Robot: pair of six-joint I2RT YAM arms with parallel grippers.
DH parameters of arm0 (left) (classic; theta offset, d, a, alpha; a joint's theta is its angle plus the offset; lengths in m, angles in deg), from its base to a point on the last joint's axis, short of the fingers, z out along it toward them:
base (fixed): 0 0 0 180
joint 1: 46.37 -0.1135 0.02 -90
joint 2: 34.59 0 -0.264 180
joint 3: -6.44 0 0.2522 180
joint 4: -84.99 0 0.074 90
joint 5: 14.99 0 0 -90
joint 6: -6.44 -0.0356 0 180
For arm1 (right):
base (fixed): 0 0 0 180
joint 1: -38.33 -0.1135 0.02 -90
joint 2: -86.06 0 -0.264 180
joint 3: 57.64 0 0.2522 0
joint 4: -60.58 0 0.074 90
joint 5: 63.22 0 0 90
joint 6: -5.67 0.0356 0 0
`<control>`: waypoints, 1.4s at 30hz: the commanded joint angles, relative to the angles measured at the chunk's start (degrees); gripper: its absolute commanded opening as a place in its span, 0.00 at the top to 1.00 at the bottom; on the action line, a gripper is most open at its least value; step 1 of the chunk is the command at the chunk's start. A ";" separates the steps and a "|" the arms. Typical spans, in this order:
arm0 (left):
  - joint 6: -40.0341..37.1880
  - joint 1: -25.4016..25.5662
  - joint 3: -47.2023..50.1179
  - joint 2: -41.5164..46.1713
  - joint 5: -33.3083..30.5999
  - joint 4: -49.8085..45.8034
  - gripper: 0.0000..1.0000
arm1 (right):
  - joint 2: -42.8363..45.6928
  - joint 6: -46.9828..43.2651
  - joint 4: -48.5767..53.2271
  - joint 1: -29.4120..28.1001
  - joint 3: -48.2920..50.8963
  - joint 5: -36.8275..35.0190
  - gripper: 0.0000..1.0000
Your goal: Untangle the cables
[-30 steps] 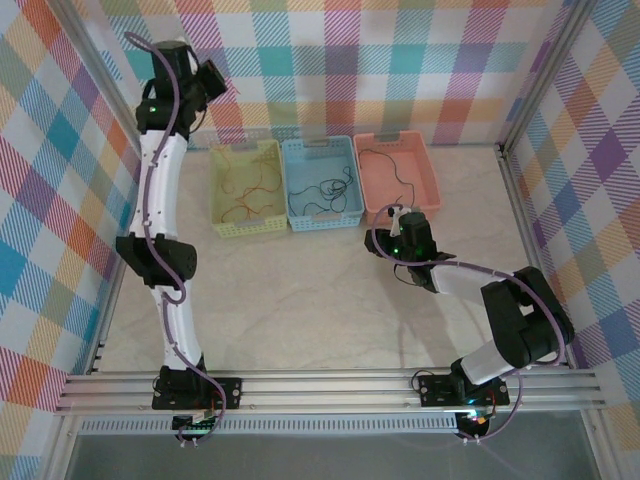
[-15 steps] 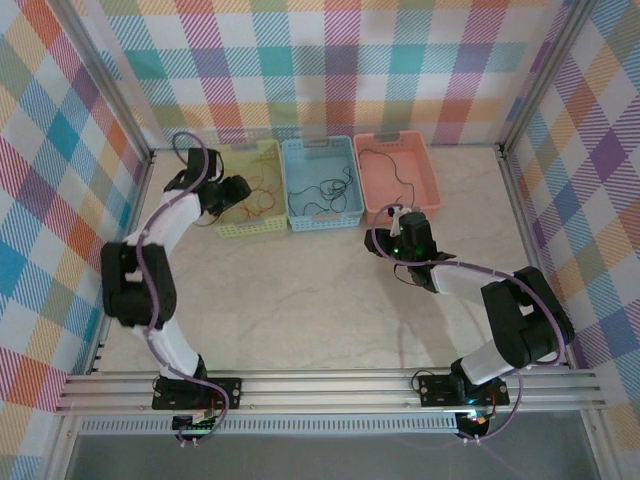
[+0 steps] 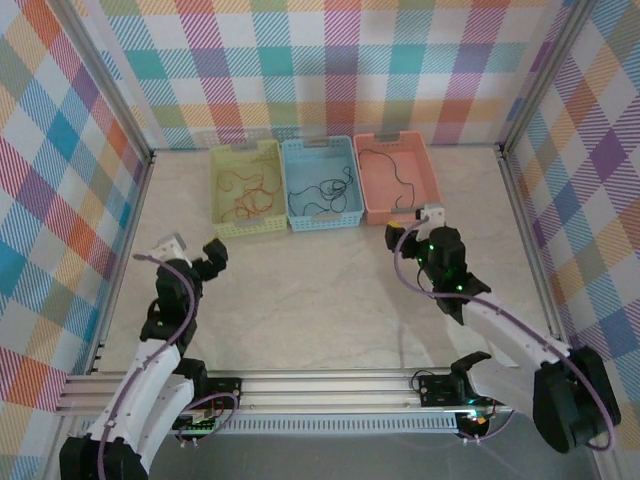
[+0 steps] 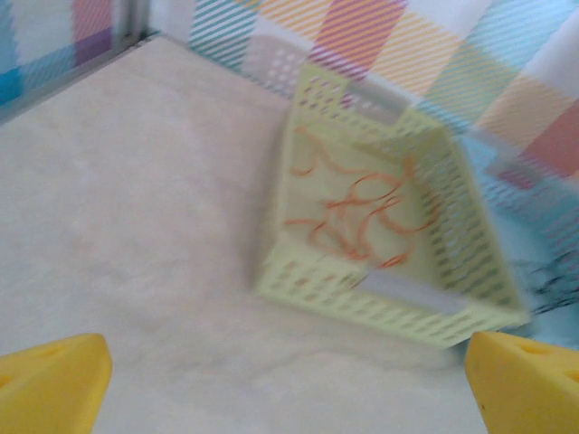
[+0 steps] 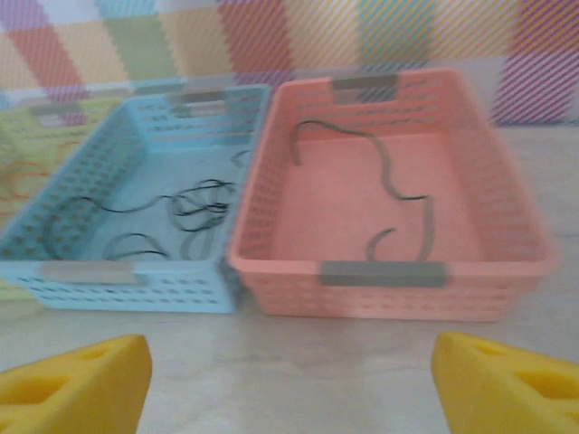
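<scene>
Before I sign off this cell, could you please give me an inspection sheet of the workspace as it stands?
Surface: pale tabletop.
Job's things: orange cables in the yellow basket; black cables in the blue basket; one dark cable in the pink basket. The baskets stand side by side.
Clutter: nothing seen.
Hands: left hand open, holding nothing, facing the yellow basket; right hand open, holding nothing, facing the pink and blue baskets.
Cables: purple arm cables run along both arms.
Surroundings: plaid walls; aluminium rail at the near edge.
</scene>
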 commanded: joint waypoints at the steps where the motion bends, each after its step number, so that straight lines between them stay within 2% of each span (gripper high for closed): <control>1: -8.15 0.38 1.86 1.20 -4.09 8.45 0.00 | 3.13 -6.22 -0.43 2.86 5.80 -6.73 0.16; 2: -8.55 0.40 1.47 0.25 -4.82 8.26 0.00 | 3.39 -7.41 -2.98 3.60 7.64 -6.48 0.16; 3: -9.26 0.39 1.34 -1.55 -5.72 9.44 0.00 | 3.29 -7.99 -6.14 4.34 9.71 -6.64 0.11; 5: -11.49 0.25 1.14 -7.72 -5.39 14.16 0.00 | 1.77 -8.37 -9.58 6.22 11.62 -6.36 0.10; 8: -13.33 0.30 -2.35 -21.99 -4.78 18.37 0.00 | -3.16 -7.29 -13.86 9.25 12.25 -5.44 0.09; 11: -15.77 0.11 -2.74 -32.59 -5.02 27.85 0.00 | -9.94 -8.24 -22.60 10.89 12.39 -6.59 0.09; 13: -17.56 0.07 -4.40 -35.31 -1.12 28.92 0.00 | -13.23 -9.32 -24.45 11.61 11.24 -5.42 0.08; 16: -19.78 -0.10 -4.44 -37.10 -0.52 32.74 0.00 | -16.58 -10.36 -30.08 12.94 11.23 -3.81 0.08; 22: -18.21 -2.38 -5.22 -43.34 4.21 38.23 0.00 | -25.61 -6.94 -41.91 17.46 11.96 0.16 0.08; 24: -18.77 -2.38 -5.81 -44.65 5.79 38.27 0.00 | -24.36 -6.34 -37.34 18.37 10.93 2.40 0.09; 27: -20.64 -1.97 -6.89 -46.71 8.92 37.83 0.00 | -26.07 -6.66 -39.98 19.09 11.68 5.46 0.09; 29: -22.60 -0.84 -6.82 -48.75 9.92 39.61 0.00 | -31.02 -7.70 -46.20 19.19 11.65 5.99 0.08; 31: -22.61 -0.72 -5.61 -51.90 10.02 45.06 0.00 | -28.42 -8.29 -38.79 19.12 9.85 8.81 0.09; 33: -22.41 -0.71 -8.16 -51.63 9.44 39.59 0.00 | -30.33 -9.07 -37.63 18.99 7.54 9.27 0.09; 34: -21.47 -1.69 -9.12 -52.21 10.12 38.12 0.00 | -29.64 -7.88 -31.62 19.17 5.28 8.10 0.08; 35: -20.61 -2.57 -9.84 -52.17 11.16 36.96 0.00 | -29.71 -7.00 -30.30 20.21 4.56 9.23 0.08; 36: -20.34 -2.91 -9.73 -52.31 11.27 37.11 0.00 | -30.04 -6.10 -29.80 21.23 4.07 10.21 0.07; 37: -20.41 -2.87 -9.76 -52.24 11.32 37.19 0.00 | -29.64 -6.01 -28.90 21.53 3.98 10.61 0.01; 42: -20.47 -2.77 -9.47 -52.06 11.06 37.41 0.00 | -29.57 -6.10 -29.60 21.49 4.36 10.70 0.00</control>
